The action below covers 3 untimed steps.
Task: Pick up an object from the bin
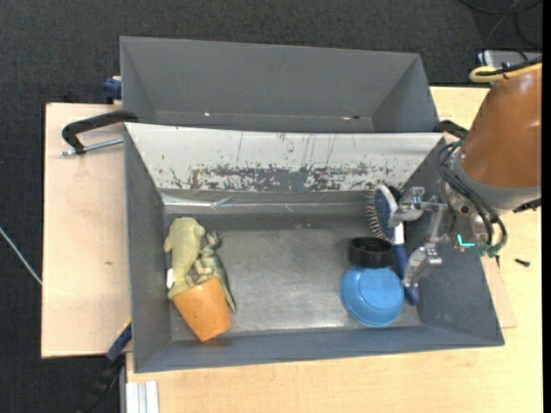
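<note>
A blue-handled brush [397, 235] lies by the right wall of the bin [284, 338], with the gripper [420, 232] just beside it, fingers spread apart. A black ring [370, 250] and a blue bowl [373, 297] crowd the brush's left side. A green plush toy [191, 246] and an orange cup [205, 308] sit together at the left wall.

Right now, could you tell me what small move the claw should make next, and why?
Probably lower a little: the claw hangs open at the right end of the bin, just beside the blue-handled brush, holding nothing.
</note>
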Each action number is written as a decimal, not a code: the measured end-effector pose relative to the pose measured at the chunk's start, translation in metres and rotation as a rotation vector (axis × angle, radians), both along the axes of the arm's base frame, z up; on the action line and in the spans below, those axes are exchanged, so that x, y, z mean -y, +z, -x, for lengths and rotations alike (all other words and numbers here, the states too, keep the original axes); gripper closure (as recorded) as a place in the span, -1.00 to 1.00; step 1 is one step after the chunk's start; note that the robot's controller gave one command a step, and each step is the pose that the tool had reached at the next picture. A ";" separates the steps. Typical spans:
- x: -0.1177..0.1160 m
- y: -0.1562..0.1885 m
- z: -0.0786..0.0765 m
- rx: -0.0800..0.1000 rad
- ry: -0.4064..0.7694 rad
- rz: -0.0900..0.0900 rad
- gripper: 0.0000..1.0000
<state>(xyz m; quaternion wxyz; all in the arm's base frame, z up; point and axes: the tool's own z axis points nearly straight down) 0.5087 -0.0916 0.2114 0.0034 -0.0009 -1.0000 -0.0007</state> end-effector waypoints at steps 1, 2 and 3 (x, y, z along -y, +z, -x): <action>0.002 -0.119 -0.025 0.000 -0.123 0.000 -1.00; 0.002 -0.113 -0.030 0.020 -0.122 0.002 1.00; -0.007 0.041 -0.033 0.022 0.051 0.003 1.00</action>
